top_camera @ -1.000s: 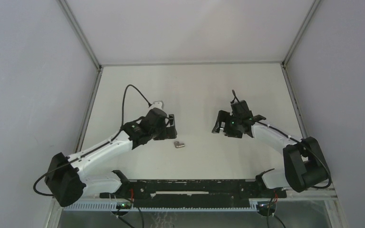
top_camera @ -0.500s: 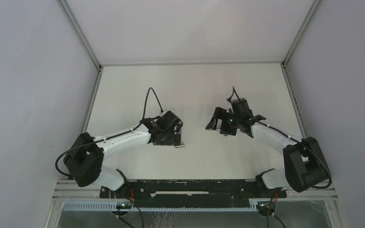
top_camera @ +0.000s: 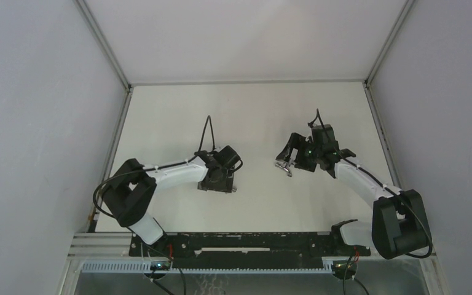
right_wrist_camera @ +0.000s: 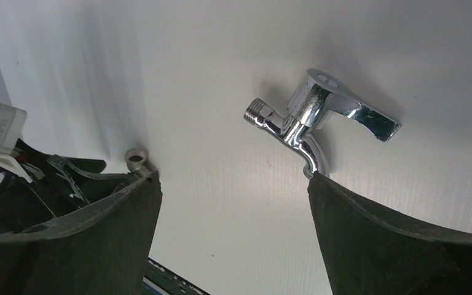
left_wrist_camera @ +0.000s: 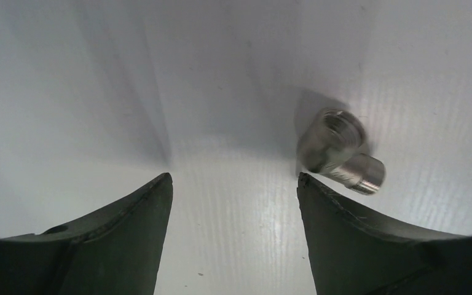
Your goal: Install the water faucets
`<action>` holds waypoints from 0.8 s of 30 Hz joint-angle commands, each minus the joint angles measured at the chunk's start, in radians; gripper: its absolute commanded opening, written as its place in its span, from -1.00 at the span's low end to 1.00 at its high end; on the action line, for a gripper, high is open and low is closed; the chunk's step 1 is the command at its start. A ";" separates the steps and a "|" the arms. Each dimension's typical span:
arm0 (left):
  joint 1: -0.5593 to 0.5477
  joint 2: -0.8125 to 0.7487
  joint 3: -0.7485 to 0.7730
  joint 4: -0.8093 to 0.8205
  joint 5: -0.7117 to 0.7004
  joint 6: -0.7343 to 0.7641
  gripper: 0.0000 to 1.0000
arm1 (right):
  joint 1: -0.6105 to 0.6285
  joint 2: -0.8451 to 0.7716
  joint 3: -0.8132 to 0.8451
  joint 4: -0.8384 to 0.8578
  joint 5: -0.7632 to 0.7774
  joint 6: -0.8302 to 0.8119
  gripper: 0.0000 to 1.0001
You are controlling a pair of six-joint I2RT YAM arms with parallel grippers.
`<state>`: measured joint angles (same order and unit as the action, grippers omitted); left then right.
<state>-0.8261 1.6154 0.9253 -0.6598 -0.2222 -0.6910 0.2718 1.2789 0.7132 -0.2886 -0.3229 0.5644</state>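
two pickups pending, i judge: stubby silver threaded elbow lies on the white table beside my left gripper, shiny chrome lever-handled tap just beside my right gripper; both spread wide. next i should centre each, then close.

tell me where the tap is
In the right wrist view the tap lies on the table, its spout by one fingertip of the open right gripper.

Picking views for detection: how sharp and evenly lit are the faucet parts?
Left wrist: the elbow fitting is slightly blurred, with glare on the table near it. Right wrist: the chrome faucet is sharp, with bright highlights and a soft shadow. Top external: both parts are too small for detail.
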 commanded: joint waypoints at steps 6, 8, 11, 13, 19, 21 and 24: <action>0.100 -0.068 0.043 0.001 -0.123 0.032 0.62 | 0.001 -0.036 -0.009 0.010 0.016 -0.016 0.89; 0.099 -0.088 0.054 0.003 -0.109 0.044 0.64 | 0.002 -0.043 -0.010 0.002 0.017 -0.017 0.90; 0.082 -0.149 0.045 0.016 -0.088 0.055 0.67 | 0.003 -0.068 -0.009 -0.019 0.036 -0.031 0.90; 0.063 -0.208 0.035 0.028 -0.072 0.050 0.70 | 0.003 -0.084 -0.010 -0.029 0.063 -0.050 0.90; 0.032 -0.289 0.004 0.083 0.031 -0.011 0.82 | 0.005 -0.077 0.012 -0.050 0.152 -0.119 0.90; 0.031 -0.269 0.003 0.083 0.059 -0.033 0.81 | 0.006 -0.074 0.015 -0.047 0.148 -0.113 0.90; 0.031 -0.219 0.002 0.095 0.109 -0.063 0.80 | 0.008 -0.072 0.015 -0.037 0.130 -0.105 0.90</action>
<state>-0.7898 1.3502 0.9405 -0.6025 -0.1974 -0.6956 0.2729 1.2118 0.7052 -0.3420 -0.2066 0.4870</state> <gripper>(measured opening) 0.907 0.950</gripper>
